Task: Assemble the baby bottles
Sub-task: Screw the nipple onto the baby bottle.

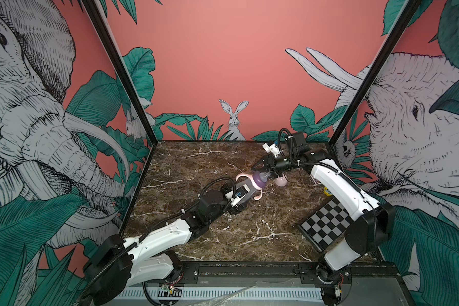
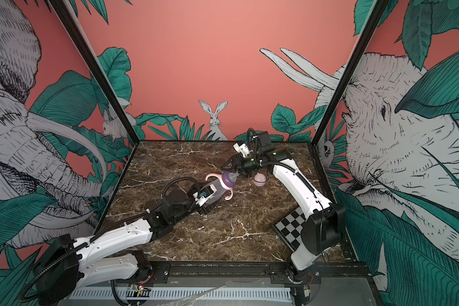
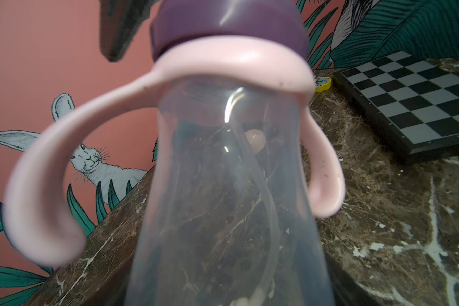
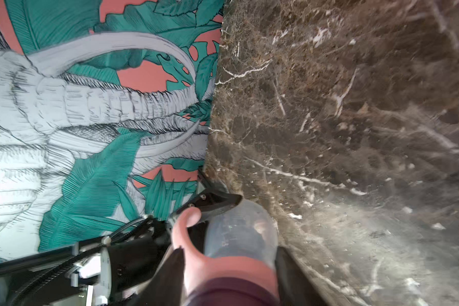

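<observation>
The baby bottle hangs tilted above the marble table [image 1: 223, 238]. My left gripper [image 1: 243, 197] [image 2: 210, 197] is shut on its frosted clear body [image 1: 249, 190] [image 3: 231, 198] [image 4: 239, 227]; the body hides its fingers in the left wrist view. A pale pink two-handled ring [image 1: 243, 177] [image 3: 231, 61] sits on the neck under the purple collar [image 1: 260, 181] [image 2: 229, 180] [image 3: 228, 21]. The straw [image 3: 270, 225] runs down inside. My right gripper [image 1: 264, 172] [image 4: 231, 265] is part open around the collar, a finger [image 4: 172, 273] on each side. The pink dome cap [image 1: 281, 181] [image 2: 260, 181] lies on the table under the right wrist.
A checkerboard [image 1: 326, 222] [image 3: 414, 100] lies at the right edge of the table, partly under the right arm. A small yellow object [image 1: 328, 191] [image 3: 322, 83] sits behind it. Printed walls close the table on three sides.
</observation>
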Action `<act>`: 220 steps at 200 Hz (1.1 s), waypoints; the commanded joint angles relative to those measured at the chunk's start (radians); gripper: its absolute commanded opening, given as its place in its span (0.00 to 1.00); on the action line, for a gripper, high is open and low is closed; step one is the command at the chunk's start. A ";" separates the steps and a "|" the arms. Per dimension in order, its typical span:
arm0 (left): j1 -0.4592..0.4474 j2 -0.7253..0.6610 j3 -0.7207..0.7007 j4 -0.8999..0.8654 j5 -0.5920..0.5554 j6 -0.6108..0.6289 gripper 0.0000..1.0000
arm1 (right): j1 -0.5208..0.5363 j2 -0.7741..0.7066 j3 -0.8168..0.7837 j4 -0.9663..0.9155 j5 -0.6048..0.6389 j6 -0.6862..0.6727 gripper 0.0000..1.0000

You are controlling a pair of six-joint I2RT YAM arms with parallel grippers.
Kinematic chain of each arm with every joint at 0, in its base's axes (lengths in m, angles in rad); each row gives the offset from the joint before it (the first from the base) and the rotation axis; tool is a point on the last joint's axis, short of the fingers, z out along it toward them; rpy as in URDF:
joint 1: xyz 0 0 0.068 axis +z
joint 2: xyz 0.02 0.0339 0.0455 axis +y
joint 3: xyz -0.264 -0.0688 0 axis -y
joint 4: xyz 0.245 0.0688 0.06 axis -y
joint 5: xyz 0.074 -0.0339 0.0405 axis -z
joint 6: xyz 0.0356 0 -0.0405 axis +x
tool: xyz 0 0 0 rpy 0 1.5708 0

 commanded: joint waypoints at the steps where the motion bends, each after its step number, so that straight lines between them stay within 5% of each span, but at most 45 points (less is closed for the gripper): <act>1: 0.012 -0.011 0.021 0.123 0.048 -0.048 0.20 | 0.018 -0.043 0.034 0.011 -0.042 -0.009 0.67; 109: 0.122 -0.038 0.000 0.131 0.239 -0.233 0.19 | -0.002 -0.207 -0.004 -0.058 0.139 -0.363 0.98; 220: 0.127 -0.021 0.011 0.161 0.333 -0.339 0.17 | 0.045 -0.220 -0.133 0.157 0.156 -0.368 0.99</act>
